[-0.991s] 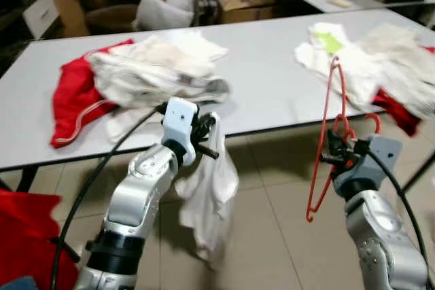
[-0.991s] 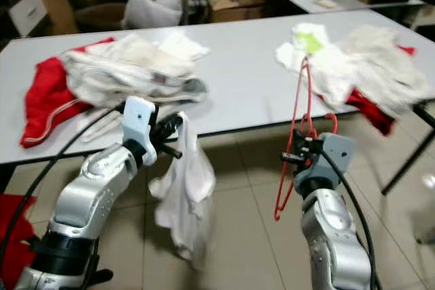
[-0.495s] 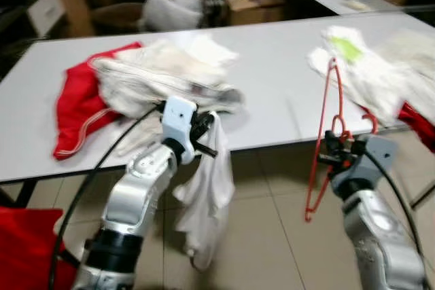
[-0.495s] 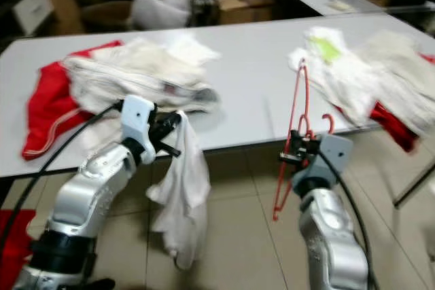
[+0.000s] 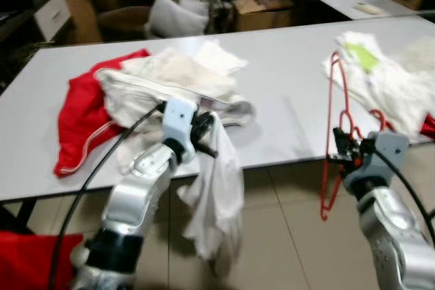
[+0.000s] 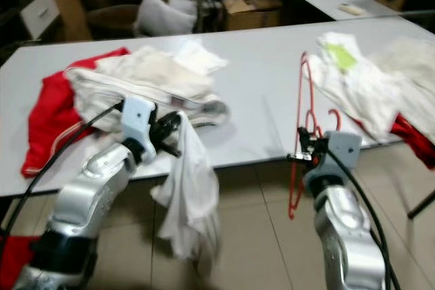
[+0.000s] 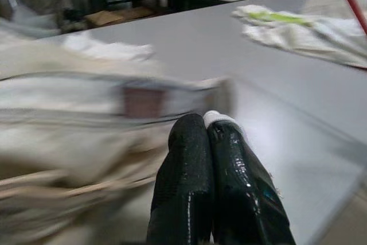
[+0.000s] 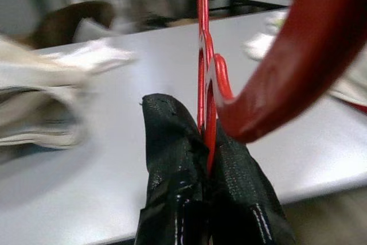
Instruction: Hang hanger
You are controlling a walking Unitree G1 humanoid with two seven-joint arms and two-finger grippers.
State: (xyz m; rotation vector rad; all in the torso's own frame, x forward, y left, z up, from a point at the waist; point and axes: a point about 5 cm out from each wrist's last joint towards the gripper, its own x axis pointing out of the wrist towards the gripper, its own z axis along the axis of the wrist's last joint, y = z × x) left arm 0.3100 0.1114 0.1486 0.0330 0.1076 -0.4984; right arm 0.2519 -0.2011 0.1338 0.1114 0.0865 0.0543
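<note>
A long grey table [image 5: 285, 93] carries a heap of cream and red clothes [image 5: 136, 89] on the left and pale clothes [image 5: 387, 76] on the right. The left gripper [image 5: 207, 130] is pressed together on a soft white garment [image 5: 217, 195] hanging below the table edge. The right gripper [image 5: 343, 156], raised before the table, pinches the thin red wire hanger [image 5: 335, 113], which stands almost upright.

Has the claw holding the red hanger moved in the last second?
Yes. The right gripper sits slightly further right in the picture, and the table and clothes shifted too, so the camera moved as well.
</note>
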